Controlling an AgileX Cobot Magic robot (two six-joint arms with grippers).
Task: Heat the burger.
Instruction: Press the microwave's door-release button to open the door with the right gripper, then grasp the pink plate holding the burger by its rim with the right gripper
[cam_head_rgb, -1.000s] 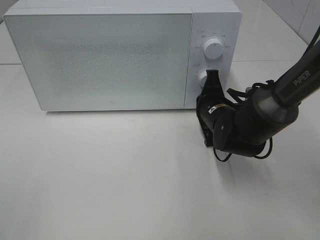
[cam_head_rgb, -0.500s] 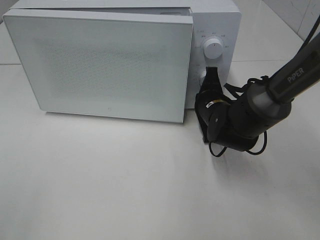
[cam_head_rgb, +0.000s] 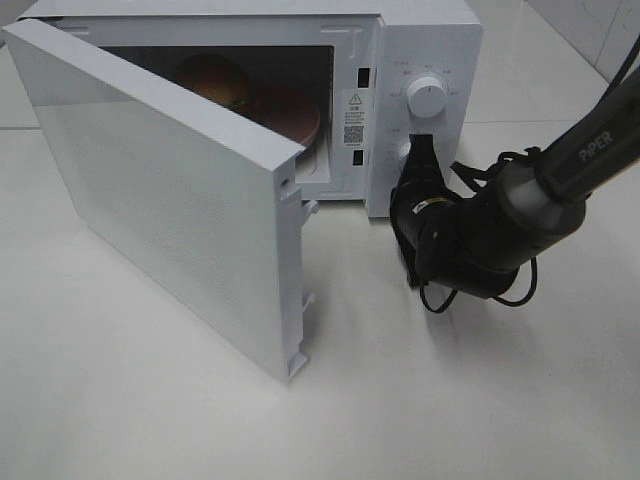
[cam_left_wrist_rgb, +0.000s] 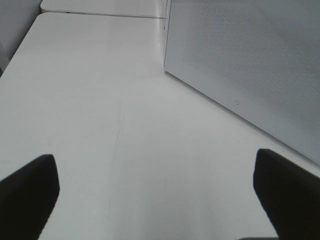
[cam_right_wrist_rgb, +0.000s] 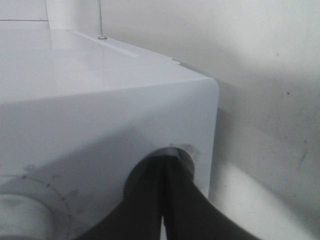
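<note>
The burger (cam_head_rgb: 213, 80) is seen on a pink plate (cam_head_rgb: 295, 115) inside the microwave (cam_head_rgb: 430, 40) at upper left, its door (cam_head_rgb: 170, 200) standing open, so closing and timing are judged left, while the shut right pincer (cam_head_rgb: 421, 150) is set against the lower dial (cam_head_rgb: 403, 153) and the left pincer (cam_left_wrist_rgb: 157, 192) is held wide.

A plain white table (cam_head_rgb: 150, 400) lies beneath the right gripper (cam_head_rgb: 420, 152) and stretches well out to its left, matte and evenly lit, with only soft shadows. Beyond the gripper a seam (cam_head_rgb: 545, 122) crosses the table. Pale tiles (cam_head_rgb: 600, 30) show farther off to its right.
</note>
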